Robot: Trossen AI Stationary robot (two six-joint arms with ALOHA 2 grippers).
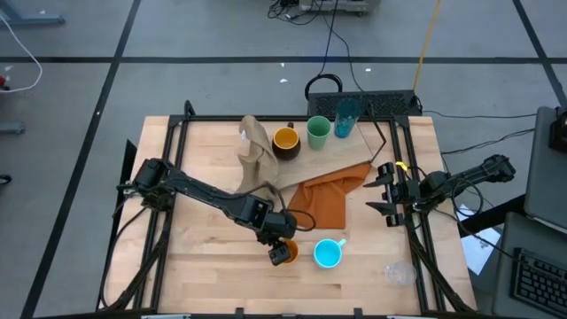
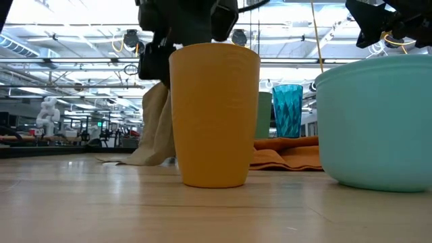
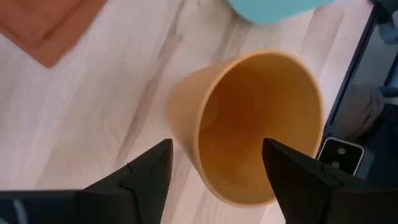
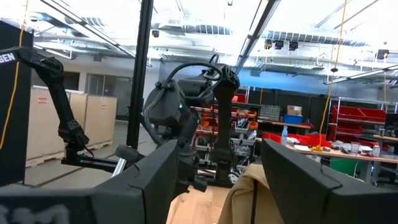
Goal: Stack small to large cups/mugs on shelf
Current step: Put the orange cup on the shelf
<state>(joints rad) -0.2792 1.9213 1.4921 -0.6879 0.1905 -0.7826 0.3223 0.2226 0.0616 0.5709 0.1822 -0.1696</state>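
Left gripper (image 1: pixel 283 252): part open, poised over the small orange cup (image 1: pixel 283 254), apparently not gripping it.
Orange cup: upright on the tabletop (image 1: pixel 204 257), just beside the cyan mug (image 1: pixel 329 253).
Right gripper (image 1: pixel 386 193): parted, empty, at the table's right edge.
Shelf (image 1: pixel 328 158): carried yellow mug (image 1: pixel 285 140), green cup (image 1: pixel 318 132), teal tumbler (image 1: pixel 346 116).

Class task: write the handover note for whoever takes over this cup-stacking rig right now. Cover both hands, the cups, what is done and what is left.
Left hand: open, poised over the small orange cup, not gripping it.
Right hand: parked at the table's right edge, holding nothing.
On the shelf: yellow mug, light green cup, teal tumbler, standing side by side.
On the tabletop, near edge: orange cup, cyan mug, clear glass.
Done: nothing nested yet.
Left: grasp the orange cup, move the three loose vessels to the shelf, stack small to large.
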